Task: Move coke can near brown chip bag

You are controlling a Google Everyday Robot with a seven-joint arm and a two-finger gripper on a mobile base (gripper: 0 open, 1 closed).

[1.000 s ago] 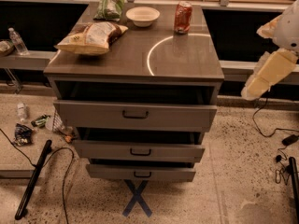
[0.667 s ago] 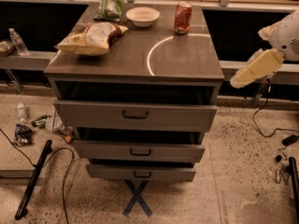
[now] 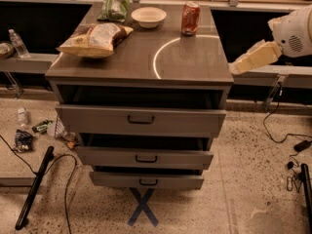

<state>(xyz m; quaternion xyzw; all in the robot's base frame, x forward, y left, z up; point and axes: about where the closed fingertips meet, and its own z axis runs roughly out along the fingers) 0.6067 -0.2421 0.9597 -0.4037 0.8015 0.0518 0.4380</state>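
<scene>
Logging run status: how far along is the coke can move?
Done: nothing yet. The coke can stands upright at the back right of the cabinet top, apart from the brown chip bag on the left. In hand: the gripper hangs beyond the right edge, touching nothing. Left: reach, grasp the can, set it by the bag.

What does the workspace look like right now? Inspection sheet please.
Surface: cabinet top, white arc marked on it.
Job's things: coke can upright, back right; brown chip bag lying front left, well apart from it.
Clutter: green bag and white bowl along the back edge, bowl left of the can.
Grippers: tool beyond the top's right edge, touching nothing.
Cables: black cable on the floor left; another cable right.
Surroundings: drawers partly open; water bottle on the left ledge; blue X on the floor.
</scene>
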